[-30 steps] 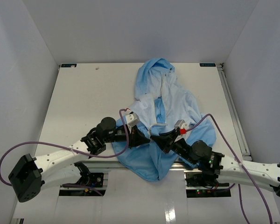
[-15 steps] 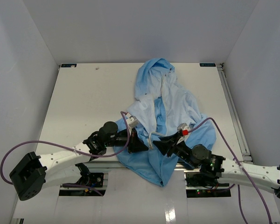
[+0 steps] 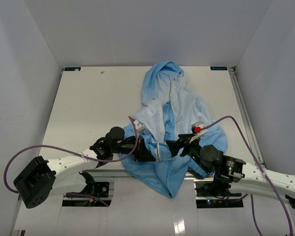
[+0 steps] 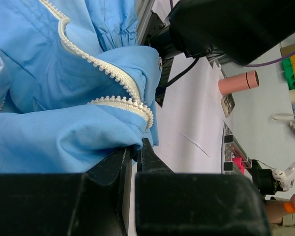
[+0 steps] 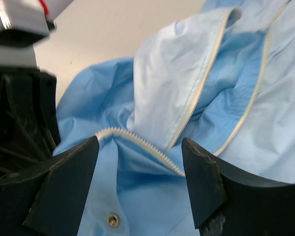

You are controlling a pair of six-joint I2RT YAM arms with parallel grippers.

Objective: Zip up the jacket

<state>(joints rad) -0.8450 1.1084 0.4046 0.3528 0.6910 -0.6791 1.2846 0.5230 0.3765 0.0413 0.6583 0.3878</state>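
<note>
Table point(image 3: 88, 103): white flat top, walled on three sides. Metal rail point(image 3: 246, 118) along its right edge. Small teal markers point(image 3: 72, 69) at both far corners. Dark speck point(image 3: 103, 72) near the far left. Lying on it: one light blue jacket point(image 3: 187, 105), crumpled, right of centre, hood toward the far edge, hem spilling over the near edge.

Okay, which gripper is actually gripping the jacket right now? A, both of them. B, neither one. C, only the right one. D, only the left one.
D: the left gripper is pinched shut on the jacket fabric just below the zipper teeth, while the right gripper stands wide open, with the zipper edge lying ungripped in the gap between its fingers.
</note>
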